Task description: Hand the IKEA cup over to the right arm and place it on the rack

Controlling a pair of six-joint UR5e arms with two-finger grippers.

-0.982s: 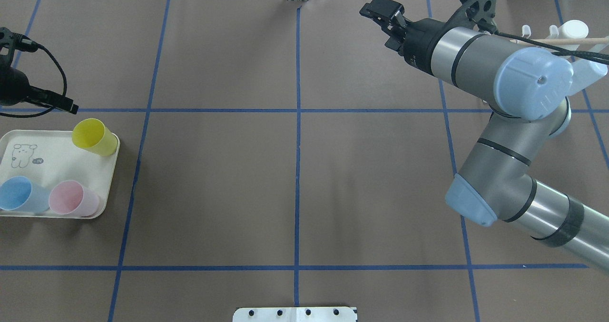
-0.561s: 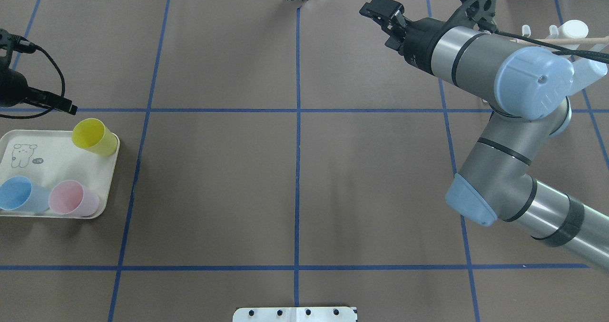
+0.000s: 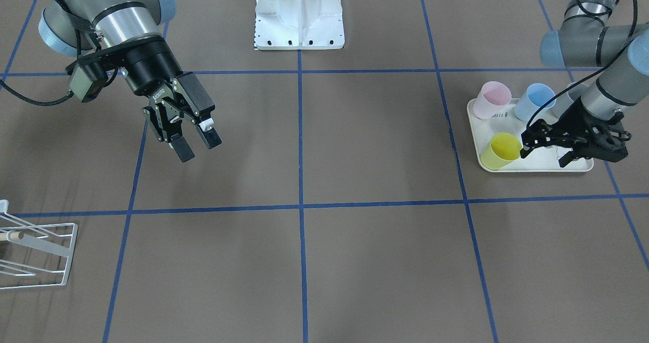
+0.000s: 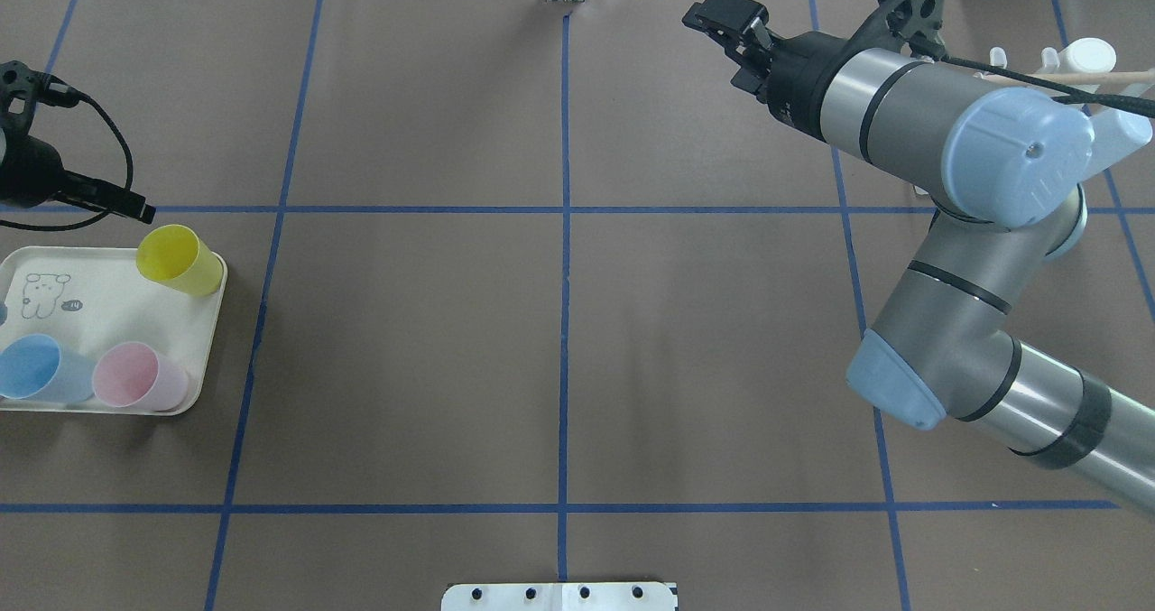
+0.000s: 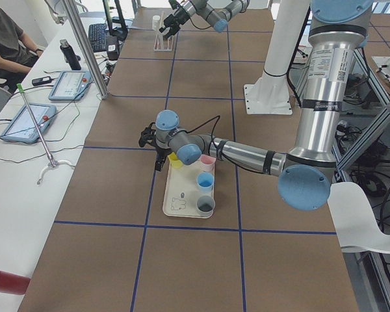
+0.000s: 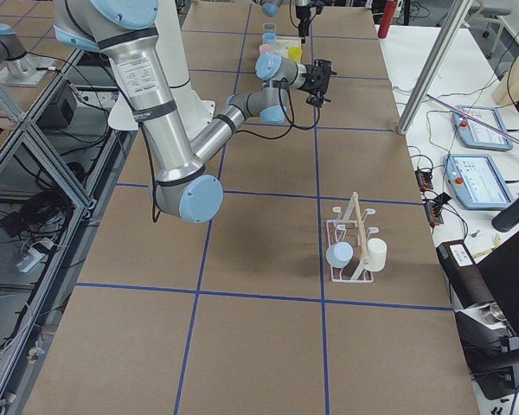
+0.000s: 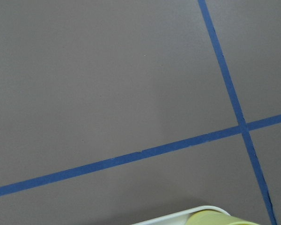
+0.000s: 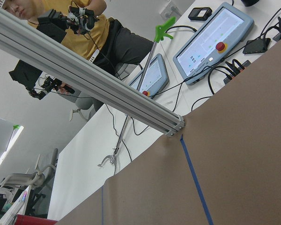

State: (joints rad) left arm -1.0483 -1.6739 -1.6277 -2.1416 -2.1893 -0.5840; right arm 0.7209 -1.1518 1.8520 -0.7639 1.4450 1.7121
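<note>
Several plastic cups stand on a cream tray at the table's left: yellow, pink, blue. My left gripper hovers over the tray's far edge, just beside the yellow cup. Its fingers are open. The left wrist view shows only the yellow cup's rim and the tray edge. My right gripper is open and empty above the table, far from the cups. The white wire rack stands at the table's right end.
The rack holds a blue cup and a white cup. A grey cup also stands on the tray. The robot's white base is at the middle of the near edge. Operators and tablets sit beyond the far edge.
My left gripper has shifted slightly right, toward the yellow cup. The right arm has barely moved. The cups have not moved.
</note>
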